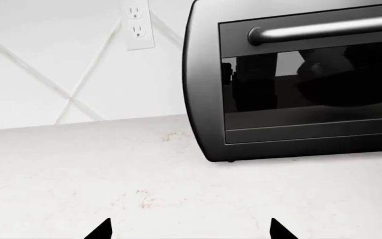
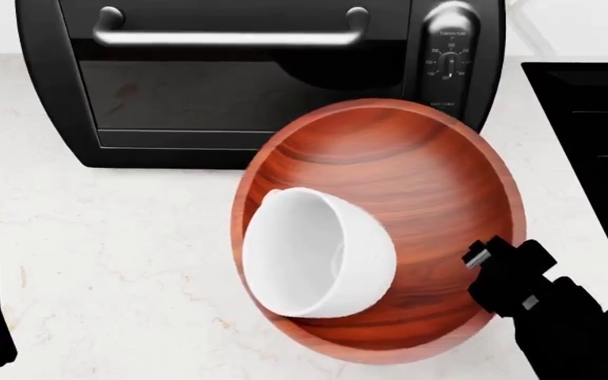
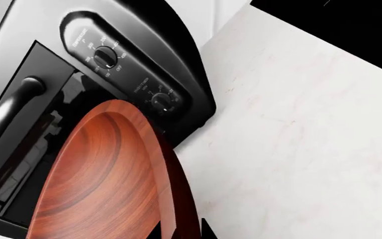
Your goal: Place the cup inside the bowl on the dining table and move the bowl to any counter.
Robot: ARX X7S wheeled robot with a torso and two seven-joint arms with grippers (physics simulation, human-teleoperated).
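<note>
The reddish-brown wooden bowl [image 2: 420, 182] sits tilted over the marble-veined counter [image 2: 104, 237], right in front of a black toaster oven. The white cup [image 2: 320, 253] lies on its side inside the bowl, against its near-left wall. My right gripper [image 2: 481, 257] is shut on the bowl's right rim. In the right wrist view the rim of the bowl [image 3: 105, 174] runs between the fingertips of the right gripper [image 3: 181, 226]. My left gripper [image 1: 191, 230] is open over the bare counter [image 1: 177, 189], to the left of the bowl, holding nothing. The dining table is out of view.
The toaster oven [image 2: 262, 71] stands at the back of the counter, close behind the bowl; it also shows in the wrist views [image 1: 297, 79] [image 3: 111, 74]. A black cooktop [image 2: 589, 119] lies to the right. A wall outlet [image 1: 138, 25] is on the tiled backsplash.
</note>
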